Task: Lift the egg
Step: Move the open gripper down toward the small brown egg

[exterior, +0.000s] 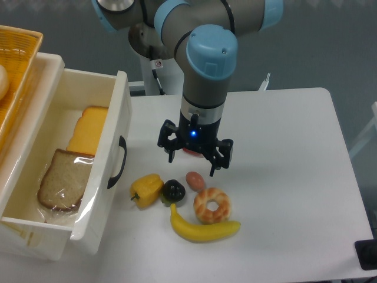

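Jaws (195,158) spread – above egg (195,179)

Open pincer (195,158) hovers high above the egg (195,179), empty.

i can only see a sliver of the red item (189,151) behind my gripper (195,158); the basket (20,53) runs off frame left.

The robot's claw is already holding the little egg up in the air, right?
No. In the camera view the egg lies on the table between the dark round fruit and the ring pastry; the gripper hangs above it, open and empty.
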Motion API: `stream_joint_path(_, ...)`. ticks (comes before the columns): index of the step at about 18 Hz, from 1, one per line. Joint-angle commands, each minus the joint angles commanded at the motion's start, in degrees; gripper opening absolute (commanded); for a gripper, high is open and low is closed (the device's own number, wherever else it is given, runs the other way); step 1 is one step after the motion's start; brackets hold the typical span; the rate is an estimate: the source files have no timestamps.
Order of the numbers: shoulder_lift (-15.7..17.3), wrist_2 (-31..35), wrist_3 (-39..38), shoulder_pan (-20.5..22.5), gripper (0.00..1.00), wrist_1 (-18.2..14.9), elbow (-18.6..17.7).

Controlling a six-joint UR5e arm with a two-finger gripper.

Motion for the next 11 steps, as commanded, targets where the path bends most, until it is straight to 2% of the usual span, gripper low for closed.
stream_joint_path(7,-0.79,0.44,-0.35,-0.70,1.00,1.31,-1.58)
stream_joint_path(11,-3.42,1.22,-0.70,-0.79,1.00,3.51,-1.84)
